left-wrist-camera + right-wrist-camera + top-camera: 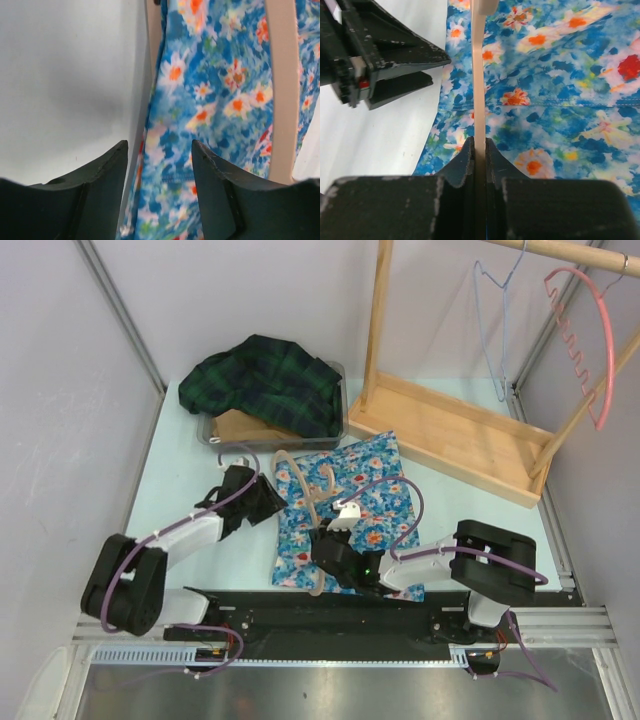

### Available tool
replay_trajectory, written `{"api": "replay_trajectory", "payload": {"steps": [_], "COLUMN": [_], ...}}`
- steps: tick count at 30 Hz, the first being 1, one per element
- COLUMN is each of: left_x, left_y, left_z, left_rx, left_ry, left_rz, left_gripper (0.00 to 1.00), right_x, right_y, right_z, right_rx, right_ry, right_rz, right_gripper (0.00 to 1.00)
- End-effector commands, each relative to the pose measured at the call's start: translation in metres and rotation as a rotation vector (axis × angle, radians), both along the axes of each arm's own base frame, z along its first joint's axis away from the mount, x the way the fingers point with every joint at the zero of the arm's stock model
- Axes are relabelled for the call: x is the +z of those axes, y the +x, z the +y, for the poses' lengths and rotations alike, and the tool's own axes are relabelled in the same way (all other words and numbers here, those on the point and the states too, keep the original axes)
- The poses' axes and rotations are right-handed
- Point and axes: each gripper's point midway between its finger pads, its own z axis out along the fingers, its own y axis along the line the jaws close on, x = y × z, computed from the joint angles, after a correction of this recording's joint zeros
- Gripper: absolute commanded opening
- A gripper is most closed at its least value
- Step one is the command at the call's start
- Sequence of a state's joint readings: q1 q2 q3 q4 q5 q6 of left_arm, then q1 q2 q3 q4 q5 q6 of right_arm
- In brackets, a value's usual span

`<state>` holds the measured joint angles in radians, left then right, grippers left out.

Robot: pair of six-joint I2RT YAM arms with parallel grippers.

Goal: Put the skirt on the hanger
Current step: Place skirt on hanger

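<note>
— At the right tool (480,150), what's held?
— Its jaws are pinched shut on the beige plastic hanger (477,75), which lies on top of the floral skirt (560,100) spread flat on the surface (65,75).
— And the left tool (160,147)?
— Open, gripping nothing, poised over the skirt's left edge.
— Which step is this?
— Getting the skirt onto the hanger, I'd judge; it isn't on yet. Next, the left tool must pinch that edge and feed it over the hanger while the right tool steadies it.
</note>
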<state>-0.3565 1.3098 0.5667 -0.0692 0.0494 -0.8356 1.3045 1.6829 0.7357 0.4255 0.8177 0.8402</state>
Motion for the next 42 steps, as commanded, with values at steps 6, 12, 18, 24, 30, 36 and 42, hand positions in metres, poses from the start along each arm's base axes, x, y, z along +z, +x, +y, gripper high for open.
{"api": "replay_trajectory", "payload": {"steps": [6,12,18,24,30,36,42], "left_x": [-0.009,-0.022,-0.024,-0.001,0.011,0.009,0.004], "left_y": [0.039,0.043,0.038,0.030,0.016,0.000,-0.009], "left_z": [-0.004,-0.015,-0.009,-0.002,0.005,0.020,0.028], "left_rx": [-0.068,-0.111,-0.093,-0.076,-0.078,-0.049,-0.020], "left_ry": [0.004,-0.041,-0.013,0.000,0.012,0.069,0.083], "left_rz": [-0.094,-0.077,-0.042,-0.069,-0.096,-0.068,-0.057], "left_gripper": [0.53,0.32,0.01,0.00,0.00,0.00,0.00], "right_x": [0.009,0.008,0.009,0.006,0.010,0.014,0.012], "right_y": [0.003,0.004,0.006,0.012,0.020,0.022,0.019], "right_z": [-0.002,-0.005,-0.008,-0.021,-0.025,-0.035,-0.058], "right_rx": [-0.023,-0.035,-0.053,-0.111,-0.135,-0.173,-0.220], "right_ry": [0.022,0.018,0.020,0.005,0.017,0.003,-0.086], "right_rz": [0.024,0.028,0.024,0.031,0.019,0.011,-0.002], "right_gripper": [0.00,0.00,0.00,0.00,0.00,0.00,0.00]}}
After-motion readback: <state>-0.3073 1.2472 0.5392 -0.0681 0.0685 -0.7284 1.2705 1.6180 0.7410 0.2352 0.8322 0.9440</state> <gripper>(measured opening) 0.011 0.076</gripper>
